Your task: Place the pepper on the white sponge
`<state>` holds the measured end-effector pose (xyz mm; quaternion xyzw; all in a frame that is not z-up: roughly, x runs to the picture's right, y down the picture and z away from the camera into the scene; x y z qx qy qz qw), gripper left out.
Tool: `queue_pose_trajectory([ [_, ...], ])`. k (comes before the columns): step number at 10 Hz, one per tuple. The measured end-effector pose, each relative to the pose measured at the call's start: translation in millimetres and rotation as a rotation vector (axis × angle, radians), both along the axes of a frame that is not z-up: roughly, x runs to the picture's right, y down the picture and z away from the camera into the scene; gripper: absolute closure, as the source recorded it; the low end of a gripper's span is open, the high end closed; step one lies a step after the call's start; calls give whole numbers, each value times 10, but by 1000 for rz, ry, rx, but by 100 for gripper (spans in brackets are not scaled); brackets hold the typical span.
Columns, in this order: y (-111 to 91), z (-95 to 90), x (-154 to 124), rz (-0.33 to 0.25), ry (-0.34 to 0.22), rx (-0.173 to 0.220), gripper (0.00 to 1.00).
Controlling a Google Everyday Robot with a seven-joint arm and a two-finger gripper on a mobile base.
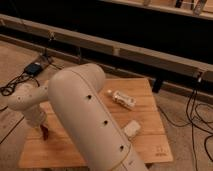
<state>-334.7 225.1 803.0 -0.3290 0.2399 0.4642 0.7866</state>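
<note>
The arm (85, 115) is hogging most of the shot. It's a big cream-white tube that comes up from the front edge of the bench (150, 146), goes over the middle, then bends back down toward the left edge. The gripper (43, 130) hangs off the end of it, low over the wood near the front left corner. Honestly can't tell if the claw is released or clenched, it's just a pale lump from here. There's a small dark red-brown sliver right at its tip, which looks like the pepper (45, 135). No idea if it's being gripped or just lying on the boards.

The sponge (132, 129) sits flat on the right half of the bench, closer to the front edge. It's just beside the arm's fat link and well apart from the gripper. A bottle (123, 99) lies on its side behind the sponge, toward the back edge, cap pointing back-left.

Off the bench, cables (12, 90) and a small black box (34, 68) lie on the floor past the left edge, and wires (200, 117) trail past the right edge.
</note>
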Motion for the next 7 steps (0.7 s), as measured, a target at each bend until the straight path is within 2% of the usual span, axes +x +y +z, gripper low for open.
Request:
queue_pose_trajectory([
  [2, -210, -8, 81, 7, 3, 18, 100],
  [5, -661, -175, 263, 29, 22, 54, 100],
  [7, -1092, -308, 657, 59, 83, 103, 100],
])
